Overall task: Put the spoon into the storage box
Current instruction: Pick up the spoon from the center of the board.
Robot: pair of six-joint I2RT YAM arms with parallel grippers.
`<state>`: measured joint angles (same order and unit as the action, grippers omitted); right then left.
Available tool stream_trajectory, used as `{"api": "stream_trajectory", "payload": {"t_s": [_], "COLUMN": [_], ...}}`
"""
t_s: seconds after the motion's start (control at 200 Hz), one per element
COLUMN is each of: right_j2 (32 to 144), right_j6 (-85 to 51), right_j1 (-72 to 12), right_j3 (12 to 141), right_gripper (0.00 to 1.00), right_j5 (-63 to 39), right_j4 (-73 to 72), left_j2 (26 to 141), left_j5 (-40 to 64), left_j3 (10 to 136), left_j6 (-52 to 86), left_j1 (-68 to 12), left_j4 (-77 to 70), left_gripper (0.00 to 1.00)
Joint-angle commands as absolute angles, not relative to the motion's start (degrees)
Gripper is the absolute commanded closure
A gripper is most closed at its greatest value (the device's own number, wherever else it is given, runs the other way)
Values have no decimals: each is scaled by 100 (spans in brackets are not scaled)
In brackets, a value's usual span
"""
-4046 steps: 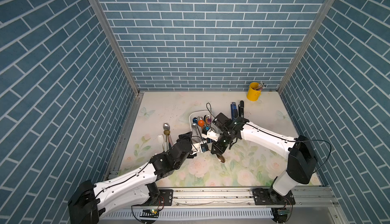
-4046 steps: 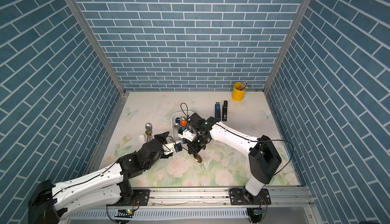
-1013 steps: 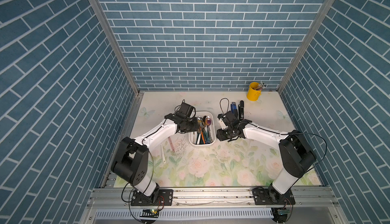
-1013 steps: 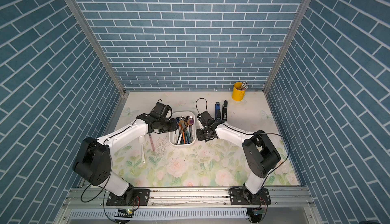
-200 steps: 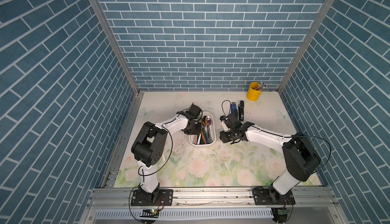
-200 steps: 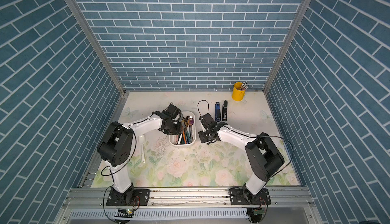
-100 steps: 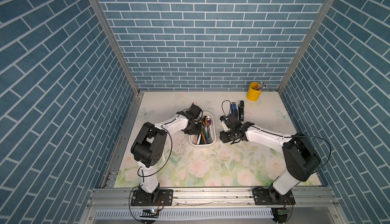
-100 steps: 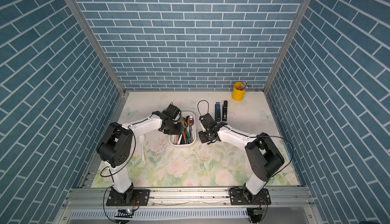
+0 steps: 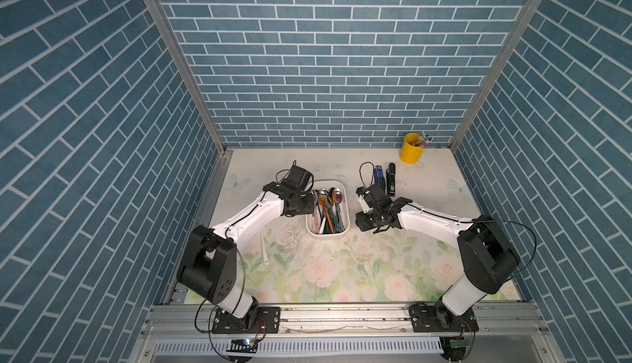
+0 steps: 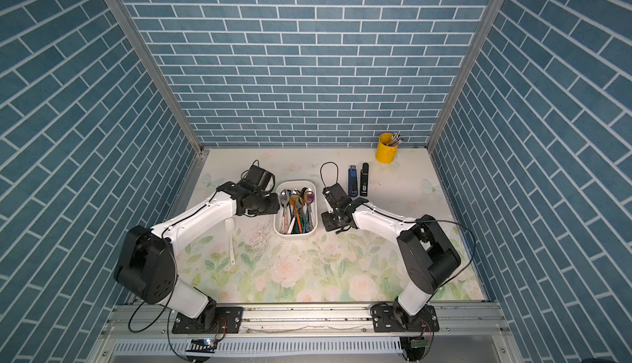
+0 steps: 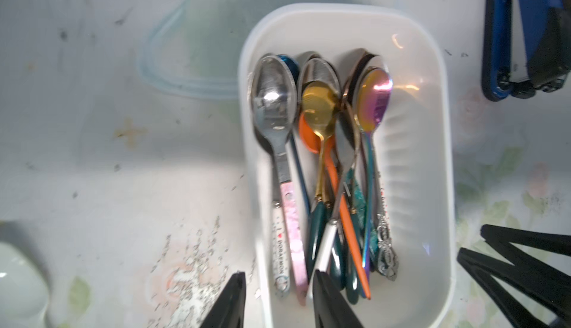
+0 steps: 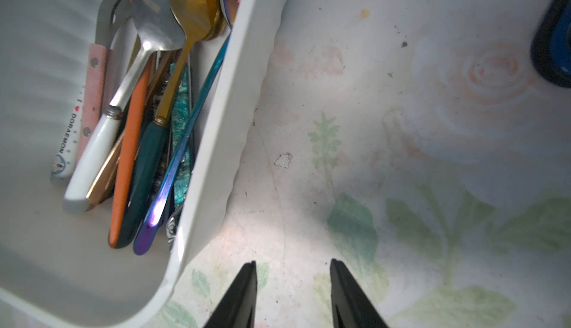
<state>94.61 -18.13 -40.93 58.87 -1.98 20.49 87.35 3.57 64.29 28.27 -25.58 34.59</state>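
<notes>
Left hand point(image 11: 278, 275) hangs spread and empty astride the rim of the storage box point(image 11: 340, 10). The pink-handled spoon point(image 11: 279, 144) lies inside among other spoons point(image 11: 318, 103), so the drop looks complete. Right hand point(image 12: 293, 263), also spread, idles over the counter point(image 12: 401, 125) alongside.

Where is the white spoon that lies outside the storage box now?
In a top view, the white spoon lies on the table at the robot's left of the storage box, apart from it, beside the left arm.
</notes>
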Motion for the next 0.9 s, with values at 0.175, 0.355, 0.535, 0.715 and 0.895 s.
{"api": "stream_trajectory", "payload": {"t_s": [0.175,0.355,0.535,0.715,0.895], "right_j2": [9443,9390,9316,9279,9288], "right_j6": [-1727,-1679,-1687,-1705,-1697], "right_j1": [-4069,-4030,-3979,-3944,-3922], "right_j3": [5723,5659,5568,5493,5514], "right_gripper": [57,57,57,57,57], "right_j5": [-197,-149,-125,-149,-154], "right_j4": [1916,1903,1883,1868,1888], "left_j2": [7855,7740,7978,8128,8433], "left_j5": [-40,72,188,21,51], "left_j3": [5205,4669,4397,4342,4386], "left_j6": [2721,2592,2584,2559,2525], "left_j1": [-1419,-727,-521,-448,-439], "left_j4": [3768,3577,3410,3402,3498], "left_gripper": [57,55,55,54,55]}}
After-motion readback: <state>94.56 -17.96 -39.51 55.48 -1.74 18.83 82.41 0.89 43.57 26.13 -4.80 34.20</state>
